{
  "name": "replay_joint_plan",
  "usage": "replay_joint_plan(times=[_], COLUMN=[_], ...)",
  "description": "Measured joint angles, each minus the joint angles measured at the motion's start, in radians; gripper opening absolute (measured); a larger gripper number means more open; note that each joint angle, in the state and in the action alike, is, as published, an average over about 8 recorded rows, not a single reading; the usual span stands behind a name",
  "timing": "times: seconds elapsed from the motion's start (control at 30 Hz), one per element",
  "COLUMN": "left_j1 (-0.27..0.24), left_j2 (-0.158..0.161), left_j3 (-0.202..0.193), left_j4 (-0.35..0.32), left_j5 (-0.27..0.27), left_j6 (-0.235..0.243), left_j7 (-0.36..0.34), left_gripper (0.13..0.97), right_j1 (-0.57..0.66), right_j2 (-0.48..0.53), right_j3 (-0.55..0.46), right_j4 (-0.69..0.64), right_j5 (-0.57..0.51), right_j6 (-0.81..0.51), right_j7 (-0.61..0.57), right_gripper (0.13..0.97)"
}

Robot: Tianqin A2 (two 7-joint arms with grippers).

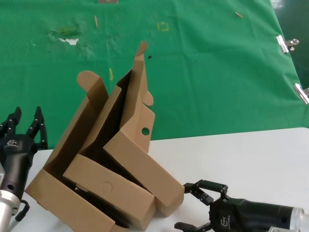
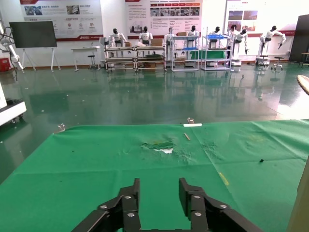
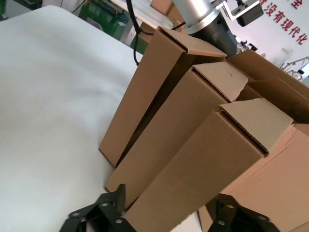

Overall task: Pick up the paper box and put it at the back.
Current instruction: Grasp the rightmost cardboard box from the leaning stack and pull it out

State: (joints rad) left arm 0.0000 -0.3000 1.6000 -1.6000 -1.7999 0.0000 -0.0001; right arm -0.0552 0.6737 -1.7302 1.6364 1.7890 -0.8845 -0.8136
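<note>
On white tabletop (image 1: 251, 154), green cloth (image 1: 203, 72) behind; showroom beyond.

Robotics lab hall, humanoid robots (image 2: 145, 36) lined by shelving racks (image 2: 186, 50), wall posters (image 2: 60, 10)

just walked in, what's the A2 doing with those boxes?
Nothing is lifted yet. The right hand is open above the white tabletop, right at the near end of the paper box, the one with the punched hole, which leans among other brown cartons. The left hand waits open beside the pile. The green cloth behind is the drop spot.
</note>
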Motion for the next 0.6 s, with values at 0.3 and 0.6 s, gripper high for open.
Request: replay_joint_plan(times=[0.3, 0.6], left_j1=[0.000, 0.000], left_j2=[0.000, 0.000], left_j3=[0.000, 0.000], left_j4=[0.000, 0.000], left_j5=[0.000, 0.000], left_j6=[0.000, 0.000], left_j7=[0.000, 0.000], left_gripper=[0.276, 0.175], right_j1=[-0.008, -0.038], right_j2=[0.005, -0.013], right_j3=[-0.018, -0.028], right_j4=[0.026, 0.059], right_j5=[-0.018, -0.033], right_j6=[0.034, 0.103], right_j7=[0.020, 0.080], right_gripper=[0.481, 0.303])
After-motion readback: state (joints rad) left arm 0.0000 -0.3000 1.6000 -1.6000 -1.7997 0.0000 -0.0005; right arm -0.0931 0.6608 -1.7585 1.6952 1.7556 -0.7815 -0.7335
